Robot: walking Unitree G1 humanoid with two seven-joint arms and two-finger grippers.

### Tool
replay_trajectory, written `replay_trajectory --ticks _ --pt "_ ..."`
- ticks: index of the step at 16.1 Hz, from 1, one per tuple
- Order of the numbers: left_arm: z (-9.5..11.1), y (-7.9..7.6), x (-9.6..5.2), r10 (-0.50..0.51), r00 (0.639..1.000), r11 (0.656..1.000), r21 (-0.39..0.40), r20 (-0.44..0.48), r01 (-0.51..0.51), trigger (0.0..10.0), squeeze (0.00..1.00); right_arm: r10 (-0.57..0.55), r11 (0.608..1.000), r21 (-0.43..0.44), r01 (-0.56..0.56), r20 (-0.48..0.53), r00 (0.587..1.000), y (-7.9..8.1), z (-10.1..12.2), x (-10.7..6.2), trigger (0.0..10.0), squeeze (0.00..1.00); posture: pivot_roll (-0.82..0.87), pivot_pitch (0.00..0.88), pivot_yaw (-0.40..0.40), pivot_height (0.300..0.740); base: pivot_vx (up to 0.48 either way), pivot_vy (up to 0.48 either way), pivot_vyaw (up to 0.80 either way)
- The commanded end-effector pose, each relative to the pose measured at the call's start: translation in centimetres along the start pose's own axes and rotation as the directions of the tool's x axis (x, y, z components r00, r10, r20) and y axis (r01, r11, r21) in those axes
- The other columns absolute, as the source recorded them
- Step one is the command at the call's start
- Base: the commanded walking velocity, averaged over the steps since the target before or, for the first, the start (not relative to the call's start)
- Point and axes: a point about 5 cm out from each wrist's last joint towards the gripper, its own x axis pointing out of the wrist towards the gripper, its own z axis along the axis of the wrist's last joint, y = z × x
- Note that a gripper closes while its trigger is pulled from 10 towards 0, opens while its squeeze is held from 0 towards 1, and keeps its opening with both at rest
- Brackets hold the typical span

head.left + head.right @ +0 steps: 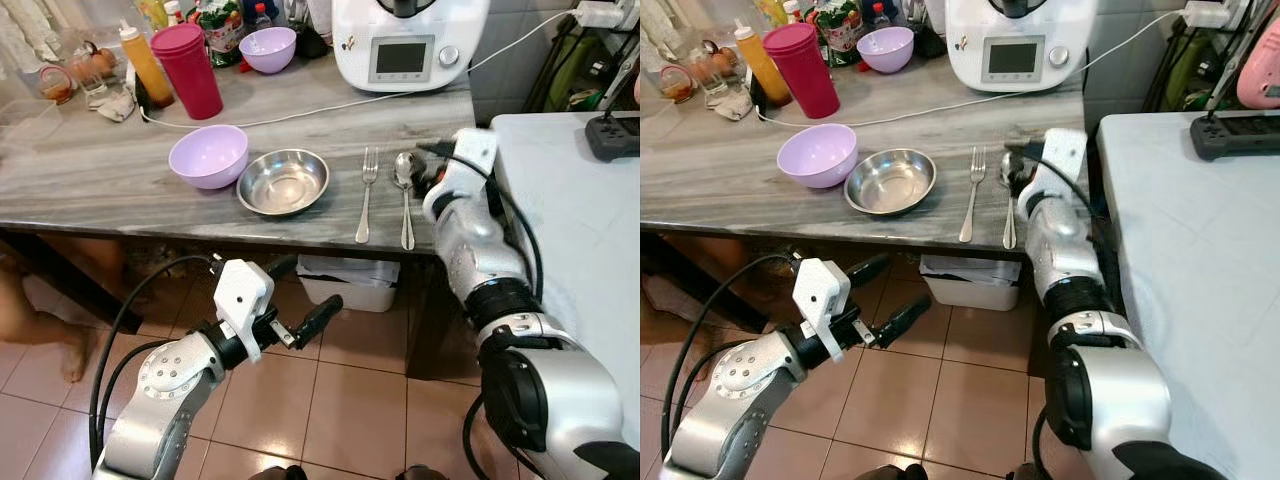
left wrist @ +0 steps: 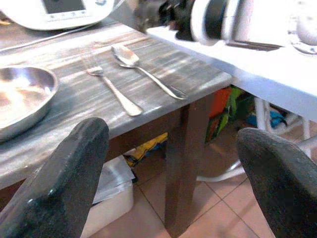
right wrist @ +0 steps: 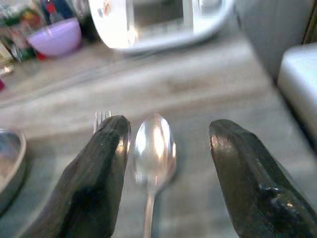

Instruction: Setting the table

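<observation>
Two of my right fingers [image 3: 99, 168] stood spread over the spoon [image 1: 404, 196], which lay on the desk [image 1: 90, 180] right of the fork [image 1: 366, 190], near the right edge. Closing off-centre, I judged, could skid the spoon into the fork or off the desk. My left gripper [image 1: 300, 318] hung before the desk, fingers apart, holding nothing.

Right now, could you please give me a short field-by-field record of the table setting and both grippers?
surface: grey wooden table
bowls: lilac bowl beside steel bowl
cutlery: fork and spoon, side by side, right of the steel bowl
right gripper: open, fingers either side of the spoon's bowl
left gripper: open, in front of the table edge, over the floor
</observation>
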Motion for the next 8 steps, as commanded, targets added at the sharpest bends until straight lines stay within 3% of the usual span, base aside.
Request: replay_trajectory --ticks 1,4,8 --pt "0.0 0.6 -0.2 0.023 1.0 1.0 0.006 -0.001 -0.023 10.0 0.0 0.034 0.999 -0.039 -0.032 0.055 0.998 0.7 0.7 -0.3 10.0 1.0 -0.13 0.127 0.117 0.74 0.0 0.0 0.0" --pt "0.0 0.9 0.3 0.045 0.999 0.999 0.004 0.013 -0.045 10.0 0.0 0.002 0.996 -0.086 0.01 0.143 0.99 -0.9 0.9 -2.8 10.0 1.0 -0.15 0.116 0.11 0.74 0.0 0.0 0.0" --pt "-0.4 1.6 1.0 0.142 0.99 0.99 -0.002 0.02 -0.142 10.0 0.0 -0.053 0.987 -0.141 0.078 0.171 0.984 -3.0 -0.2 -7.0 10.0 1.0 -0.2 0.09 0.106 0.74 0.0 0.0 0.0"
